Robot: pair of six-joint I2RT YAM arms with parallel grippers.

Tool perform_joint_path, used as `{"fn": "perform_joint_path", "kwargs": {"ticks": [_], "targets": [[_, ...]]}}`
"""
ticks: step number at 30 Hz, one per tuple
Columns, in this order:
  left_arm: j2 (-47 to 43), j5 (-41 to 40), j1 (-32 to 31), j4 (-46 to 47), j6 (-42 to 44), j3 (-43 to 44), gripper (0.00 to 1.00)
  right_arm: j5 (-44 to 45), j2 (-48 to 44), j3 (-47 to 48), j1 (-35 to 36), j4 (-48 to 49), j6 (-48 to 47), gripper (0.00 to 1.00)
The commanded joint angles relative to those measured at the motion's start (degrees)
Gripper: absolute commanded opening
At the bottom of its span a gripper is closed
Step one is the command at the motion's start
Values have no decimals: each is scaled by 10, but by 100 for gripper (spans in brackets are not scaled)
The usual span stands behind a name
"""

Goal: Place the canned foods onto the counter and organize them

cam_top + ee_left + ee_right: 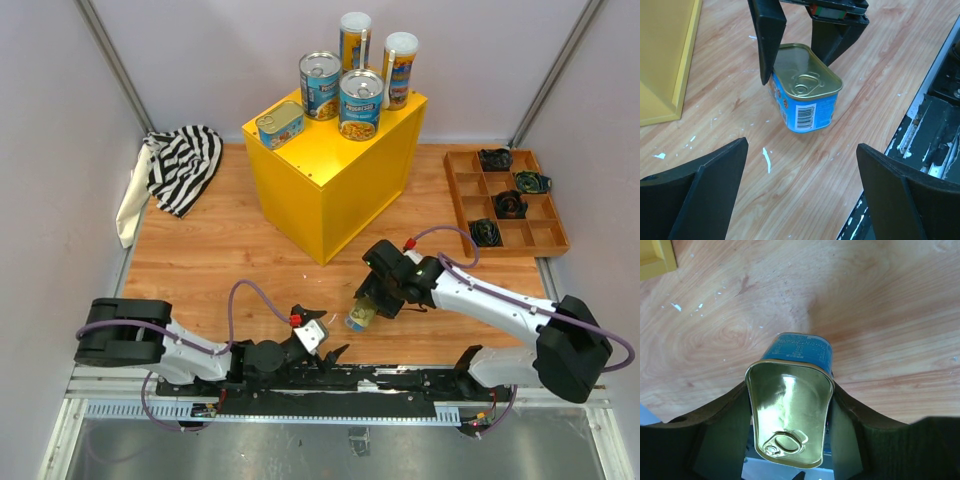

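A flat golden tin with a blue label is held low over the wooden table, and my right gripper is shut on its sides. In the right wrist view the tin fills the space between the jaws. The left wrist view shows the same tin with the right fingers clamped on it. My left gripper stands open just short of the tin, with nothing in it. The yellow counter carries another flat tin, two blue cans and two tall cans.
A striped cloth lies at the left wall. A brown compartmented tray with black gadgets sits at the right. The black rail runs along the near edge, close behind the left gripper.
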Motion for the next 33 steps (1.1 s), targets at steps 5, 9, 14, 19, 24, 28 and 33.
{"fn": "perform_joint_path", "kwargs": {"ticks": [5,9,14,19,24,28,33], "targets": [[90,-83,-25,160,74,41,96,-40,-40,29,-11,-37,61,1],[125,-94,-25,178,99,65,96,-53,-51,29,-9,-38,79,1],[165,-107,-25,213,109,80,97,-60,-57,38,-2,-45,93,1],[190,-125,-25,245,115,87,96,-71,-60,42,1,-48,105,1],[219,-138,-25,283,141,103,95,-80,-57,48,0,-50,106,1],[248,-154,-25,299,155,121,91,-90,-56,47,0,-51,104,1],[268,-164,-25,321,160,127,82,-92,-61,48,0,-51,101,1]]}}
